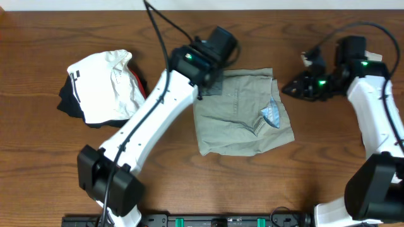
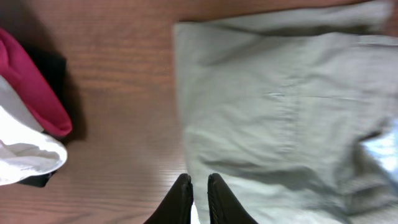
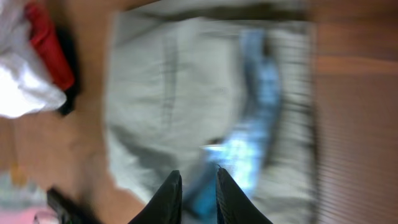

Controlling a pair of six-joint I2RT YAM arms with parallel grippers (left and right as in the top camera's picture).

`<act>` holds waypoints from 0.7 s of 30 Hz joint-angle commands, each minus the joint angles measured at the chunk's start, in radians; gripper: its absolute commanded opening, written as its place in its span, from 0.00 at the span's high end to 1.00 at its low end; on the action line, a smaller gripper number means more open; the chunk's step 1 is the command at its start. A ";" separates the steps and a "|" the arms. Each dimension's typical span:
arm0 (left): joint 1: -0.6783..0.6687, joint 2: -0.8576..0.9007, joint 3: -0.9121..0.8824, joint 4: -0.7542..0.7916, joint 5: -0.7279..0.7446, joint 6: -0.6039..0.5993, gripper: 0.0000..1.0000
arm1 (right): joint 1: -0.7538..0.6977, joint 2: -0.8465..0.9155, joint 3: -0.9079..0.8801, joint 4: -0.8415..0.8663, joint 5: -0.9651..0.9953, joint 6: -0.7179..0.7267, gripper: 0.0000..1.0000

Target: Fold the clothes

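A grey-green garment point(image 1: 243, 113) lies folded in a rough rectangle at the table's middle, with a light-blue patch point(image 1: 273, 115) near its right edge. My left gripper point(image 1: 205, 88) hovers over the garment's far left corner. In the left wrist view its jaws point(image 2: 199, 182) are shut, with nothing clearly held, above the garment's left edge point(image 2: 267, 112). My right gripper point(image 1: 293, 87) is off the garment's far right corner. Its jaws point(image 3: 199, 183) are close together and empty, and the garment point(image 3: 186, 93) below is blurred.
A pile of white, black and red clothes point(image 1: 101, 85) lies at the far left; it also shows in the left wrist view point(image 2: 31, 124) and in the right wrist view point(image 3: 31, 68). Bare wooden table point(image 1: 315, 183) surrounds the garment.
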 commanded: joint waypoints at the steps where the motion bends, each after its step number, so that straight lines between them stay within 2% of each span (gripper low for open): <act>1: 0.061 0.031 -0.090 0.029 0.112 0.055 0.87 | 0.117 0.019 0.000 -0.003 -0.037 -0.042 0.82; 6: 0.119 0.032 -0.254 0.171 0.278 0.134 0.86 | 0.256 0.101 -0.005 -0.031 0.191 0.050 0.83; 9: 0.124 0.032 -0.353 0.280 0.389 0.235 0.79 | 0.297 0.159 -0.026 -0.093 0.342 0.062 0.81; 13: 0.117 0.032 -0.467 0.373 0.454 0.311 0.76 | 0.294 0.241 -0.062 -0.212 0.653 0.192 0.85; 15: 0.118 0.032 -0.515 0.401 0.454 0.316 0.75 | 0.272 0.262 -0.067 -0.260 0.733 0.238 0.87; 17: 0.118 0.032 -0.555 0.426 0.454 0.316 0.75 | 0.246 0.262 -0.067 -0.276 0.781 0.271 0.88; 21: 0.118 0.032 -0.610 0.467 0.454 0.316 0.75 | 0.193 0.225 -0.058 -0.276 0.759 0.272 0.89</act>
